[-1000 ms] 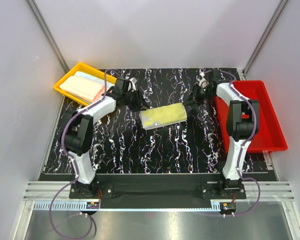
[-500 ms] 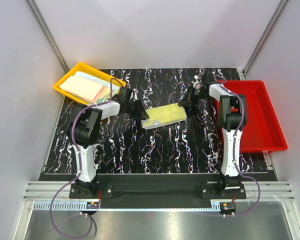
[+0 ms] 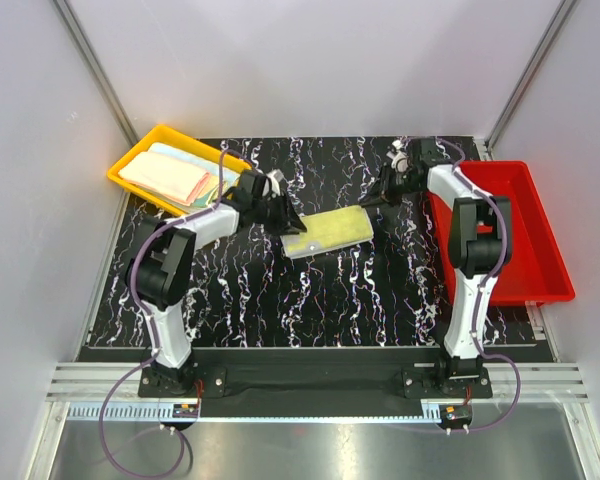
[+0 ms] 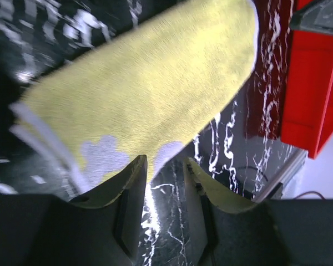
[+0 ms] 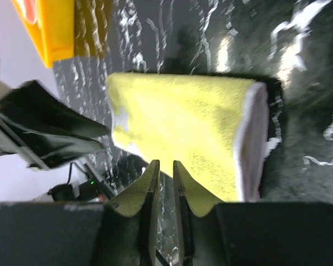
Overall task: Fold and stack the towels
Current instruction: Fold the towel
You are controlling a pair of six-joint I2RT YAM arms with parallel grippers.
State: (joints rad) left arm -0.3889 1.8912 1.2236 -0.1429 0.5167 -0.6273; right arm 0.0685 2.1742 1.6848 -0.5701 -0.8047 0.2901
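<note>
A folded pale yellow towel (image 3: 327, 232) lies flat in the middle of the black marbled table. It fills the left wrist view (image 4: 150, 83) and shows in the right wrist view (image 5: 183, 122). My left gripper (image 3: 287, 219) sits low at the towel's left end. In its own view the left gripper (image 4: 164, 160) is open, with only table between its jaws and the towel's edge at their tips. At the towel's far right corner is my right gripper (image 3: 373, 199). The right gripper (image 5: 165, 162) shows a narrow empty gap. More folded towels (image 3: 168, 175), pink, light blue and yellow, are stacked at the back left.
The stacked towels lie in a yellow tray (image 3: 132, 150), whose corner shows in the right wrist view (image 5: 55, 27). A red tray (image 3: 540, 250) stands along the table's right side and appears at the right of the left wrist view (image 4: 313, 83).
Both grippers have edged in closer to the ends of the yellow towel, the left one moving right and nearer. The towel lies where it was.
</note>
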